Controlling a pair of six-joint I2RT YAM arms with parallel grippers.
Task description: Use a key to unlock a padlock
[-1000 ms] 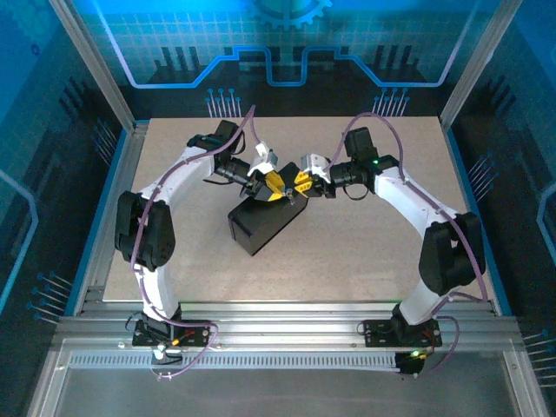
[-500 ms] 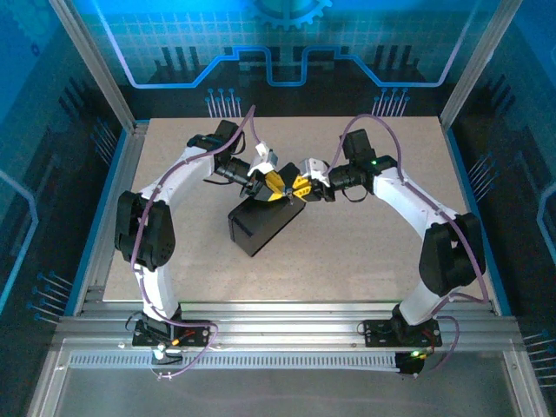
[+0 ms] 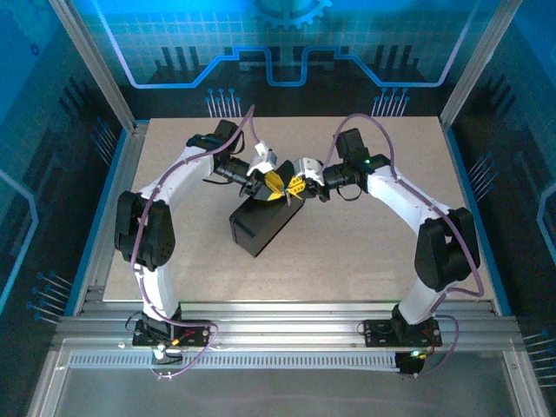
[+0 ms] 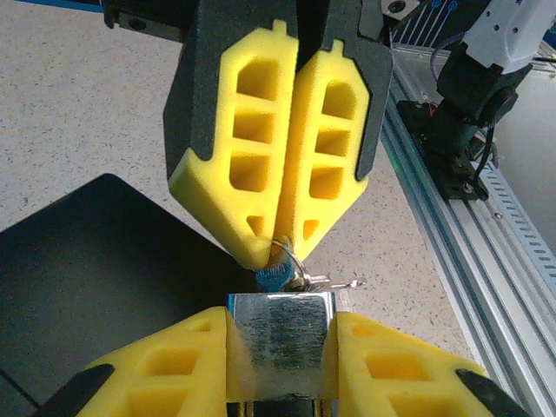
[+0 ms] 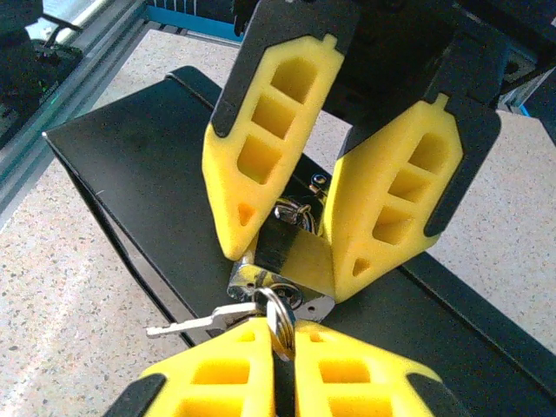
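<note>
Your left gripper clamps the padlock by its body. It holds it over the black box near the middle of the tabletop, a little toward 12 o'clock. Your right gripper is pinched closed on the key and its ring, right against the padlock's keyhole face. A spare key sticks out beside it.

Pickup and lining-up look done, and the key seems seated, though you can't confirm how deep. Turning it and freeing the shackle are left to do, and the shackle end is mostly hidden between the fingers. In the top view the padlock's long axis runs 9 to 3 o'clock, with the keyhole facing 3.
</note>
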